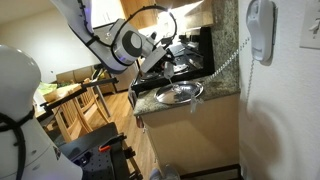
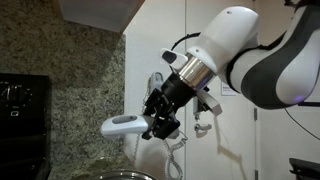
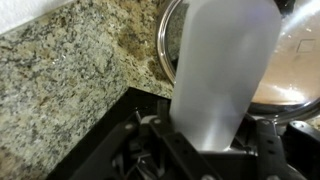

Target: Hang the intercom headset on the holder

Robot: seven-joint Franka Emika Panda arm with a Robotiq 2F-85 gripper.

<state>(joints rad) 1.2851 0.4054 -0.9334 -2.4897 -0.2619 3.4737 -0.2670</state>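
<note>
My gripper point(image 2: 158, 122) is shut on the intercom headset point(image 2: 124, 125), a slim white handset that sticks out sideways from the jaws in an exterior view. In the wrist view the headset point(image 3: 215, 70) fills the middle, clamped between the two black fingers of the gripper point(image 3: 210, 135). The holder point(image 1: 262, 28), a rounded grey cradle, sits high on the white wall, well to the right of the gripper point(image 1: 163, 50). A white coiled cord point(image 1: 228, 60) runs from under the holder down towards the gripper.
A round steel tray point(image 1: 180, 92) stands on the granite counter point(image 1: 225, 92) below the gripper; the wrist view shows the tray point(image 3: 290, 85) behind the handset. A black stove point(image 1: 195, 55) is beside it. A white switch plate point(image 1: 311, 35) is right of the holder.
</note>
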